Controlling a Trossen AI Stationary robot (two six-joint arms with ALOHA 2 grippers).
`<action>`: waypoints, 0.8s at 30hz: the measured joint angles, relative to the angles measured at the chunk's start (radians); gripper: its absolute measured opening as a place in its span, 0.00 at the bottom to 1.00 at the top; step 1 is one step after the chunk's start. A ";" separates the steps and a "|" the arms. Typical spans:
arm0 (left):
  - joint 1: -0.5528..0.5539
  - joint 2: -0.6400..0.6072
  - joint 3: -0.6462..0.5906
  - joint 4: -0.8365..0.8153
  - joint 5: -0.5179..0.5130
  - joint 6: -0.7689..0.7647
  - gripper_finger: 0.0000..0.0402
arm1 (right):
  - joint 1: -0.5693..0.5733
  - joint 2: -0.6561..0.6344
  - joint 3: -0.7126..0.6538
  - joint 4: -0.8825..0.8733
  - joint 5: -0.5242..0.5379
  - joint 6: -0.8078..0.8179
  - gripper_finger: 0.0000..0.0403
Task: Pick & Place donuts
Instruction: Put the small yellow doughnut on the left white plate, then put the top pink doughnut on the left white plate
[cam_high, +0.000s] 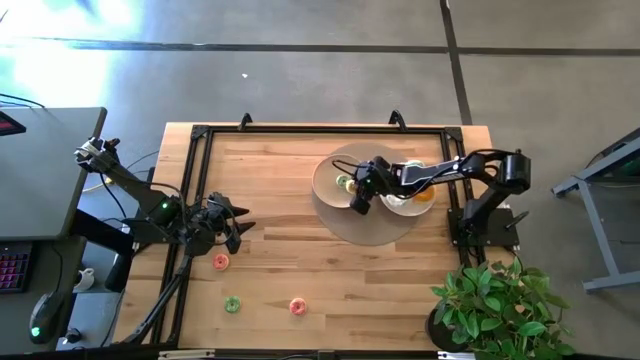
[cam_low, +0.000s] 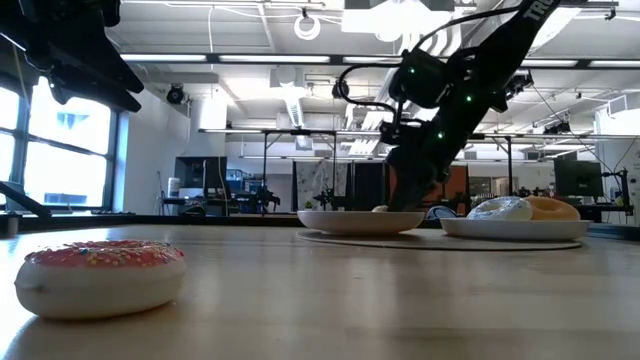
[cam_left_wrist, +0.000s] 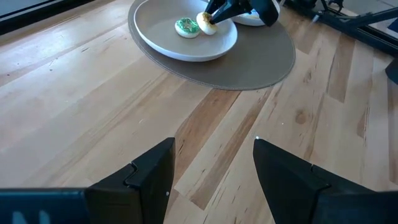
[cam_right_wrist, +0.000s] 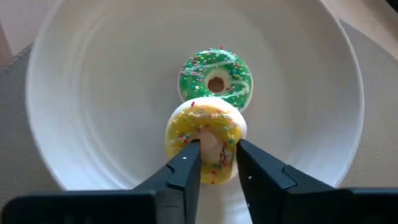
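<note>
My right gripper (cam_right_wrist: 214, 155) reaches down into the round beige plate (cam_high: 330, 185) and is opening around a yellow-iced donut (cam_right_wrist: 205, 134). A green-iced donut (cam_right_wrist: 216, 78) lies flat in the plate just beyond it, touching it. The white plate (cam_high: 405, 205) beside it holds a white donut (cam_low: 500, 208) and an orange one (cam_low: 552, 208). Three more donuts lie on the bare wood: pink (cam_high: 221, 262), green (cam_high: 232, 304) and pink-red (cam_high: 297, 306). My left gripper (cam_left_wrist: 214, 174) hangs open above the table's left part, touching nothing. My right gripper has the yellow donut between its two fingers (cam_right_wrist: 186, 165) at the near side of the ring (cam_right_wrist: 217, 158), slanting down from the table's right. The donut is tipped up toward the camera and leans on the green donut. Whether it is clear of the plate, I cannot tell.
Both plates sit on a round grey mat (cam_high: 375, 232) at the table's far right. A black frame (cam_high: 195, 170) borders the wooden top. A potted plant (cam_high: 495, 305) stands at the near right corner. Bare wood lies between the loose donuts and the mat.
</note>
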 joint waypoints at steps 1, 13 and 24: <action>0.000 0.000 0.000 0.000 0.000 0.000 0.53 | 0.000 -0.005 0.000 0.002 -0.002 0.003 0.26; 0.031 0.078 0.000 0.001 0.083 0.005 0.53 | 0.091 -0.186 0.000 0.032 -0.005 -0.069 0.32; 0.112 0.320 0.051 -0.034 0.669 -0.158 0.53 | 0.138 -0.202 0.000 0.053 0.010 -0.085 0.32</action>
